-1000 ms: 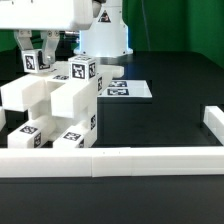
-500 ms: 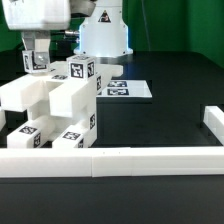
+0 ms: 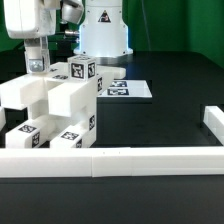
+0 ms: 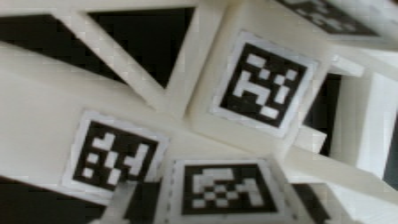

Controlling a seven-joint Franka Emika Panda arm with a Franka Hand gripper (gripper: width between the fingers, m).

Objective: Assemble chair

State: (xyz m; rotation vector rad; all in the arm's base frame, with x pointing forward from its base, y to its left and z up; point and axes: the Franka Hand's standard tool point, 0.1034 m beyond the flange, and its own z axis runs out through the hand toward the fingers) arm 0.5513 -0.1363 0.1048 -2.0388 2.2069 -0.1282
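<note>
The partly built chair (image 3: 55,105) stands at the exterior view's left: chunky white blocks with several black-and-white tags and a tagged cube (image 3: 82,72) on top. My gripper (image 3: 37,58) hangs over its back left corner, fingers close together on a small tagged white piece (image 3: 37,67) that sits on the chair. The wrist view is filled by white chair parts seen close up, with three tags, the clearest in the middle (image 4: 267,85). My fingertips show at the bottom there, either side of the tagged piece.
A long low white rail (image 3: 120,160) runs along the front and turns up at the exterior view's right (image 3: 212,120). The marker board (image 3: 128,89) lies flat behind the chair. The robot's white base (image 3: 104,30) stands at the back.
The gripper has turned about its vertical axis and lowered slightly, staying on the small tagged piece. The chair has not moved.
</note>
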